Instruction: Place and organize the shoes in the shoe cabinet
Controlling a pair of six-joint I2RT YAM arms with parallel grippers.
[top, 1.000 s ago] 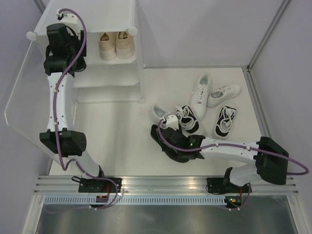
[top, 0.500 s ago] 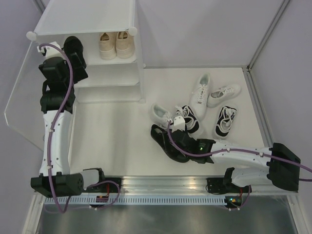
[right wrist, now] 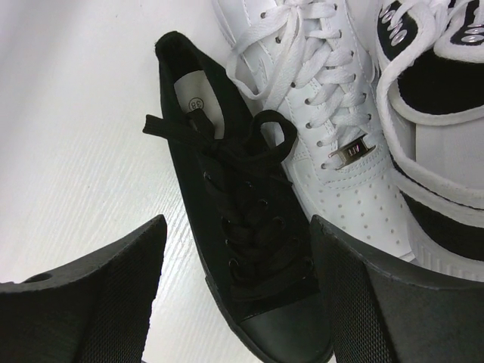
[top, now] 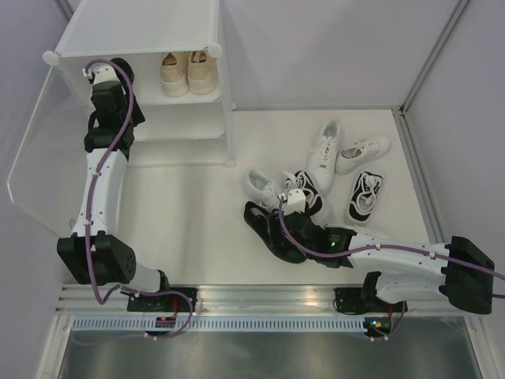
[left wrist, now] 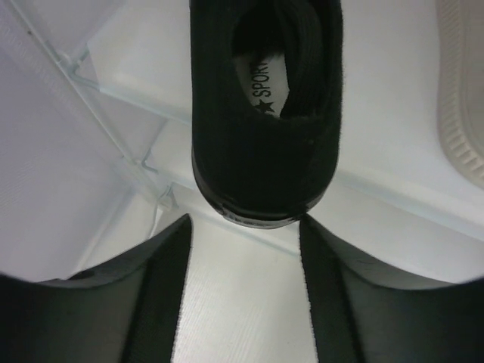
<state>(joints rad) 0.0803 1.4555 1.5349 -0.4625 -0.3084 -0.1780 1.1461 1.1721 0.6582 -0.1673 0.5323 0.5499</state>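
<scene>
Left gripper (left wrist: 243, 225) hangs at the mouth of the shoe cabinet (top: 142, 31), at 11 o'clock in the overhead view. Its jaws are parted and hold nothing. A black sneaker (left wrist: 265, 144) sits heel-out on a shelf edge just beyond the fingertips, with the beige pair (top: 188, 73) at its 3 o'clock. The left arm (top: 101, 189) bends at an elbow low by the near edge, forearm stretched toward 12 o'clock.

Right gripper (right wrist: 236, 231), jaws spread wide, hovers over a second black sneaker (right wrist: 242, 204) on the table (top: 189, 221), at about 4 o'clock of centre. The toe lies between the fingers, neither seen touching it. A white sneaker (right wrist: 333, 151) lies just beside it at 12 o'clock, and a black-and-white sneaker (right wrist: 439, 98) lies beyond. The right arm (top: 394, 253) throws its elbow out to 4 o'clock, forearm running low toward 9 o'clock.
</scene>
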